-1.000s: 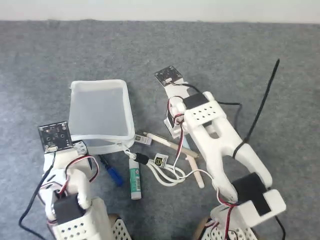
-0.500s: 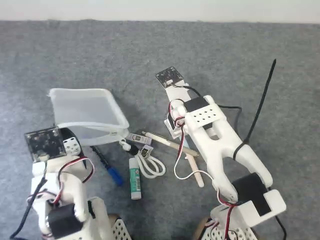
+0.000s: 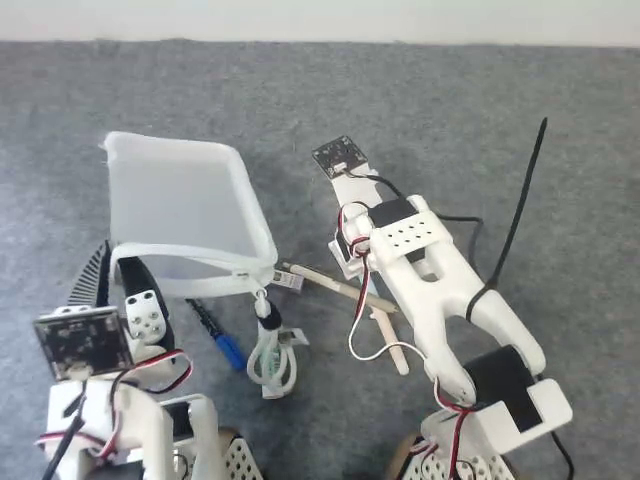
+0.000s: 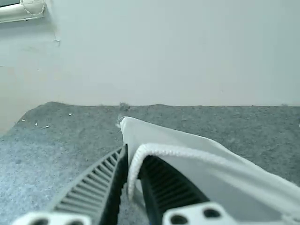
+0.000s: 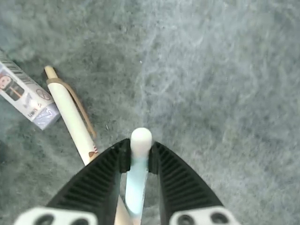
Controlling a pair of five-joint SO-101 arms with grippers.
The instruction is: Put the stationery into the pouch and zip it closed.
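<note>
The left arm is drawn back over its base, and the left hand [image 3: 118, 262] is clenched on the near zip rim of the white mesh pouch [image 3: 180, 205]. In the left wrist view the ribbed fingers [image 4: 105, 176] pinch that rim. The right arm stretches forward and low over the grey desk [image 3: 500, 120]. The right hand [image 5: 139, 157] grasps a pale-blue pen [image 5: 140, 139] by its white-tipped end, just above the surface.

The pouch is held up by the left hand, its mouth facing the left arm. A cream pen [image 3: 330, 283] and a small labelled box [image 3: 287, 279] lie just beside the mouth. A blue marker [image 3: 222, 340] lies in front of it.

A second ago the pouch lay flat and further right. The left arm has since pulled back and raised the near rim. The white cable [image 3: 272, 352] has dragged leftward with it and now lies over the glue stick [image 3: 270, 385]. The right arm has kept its place.
</note>
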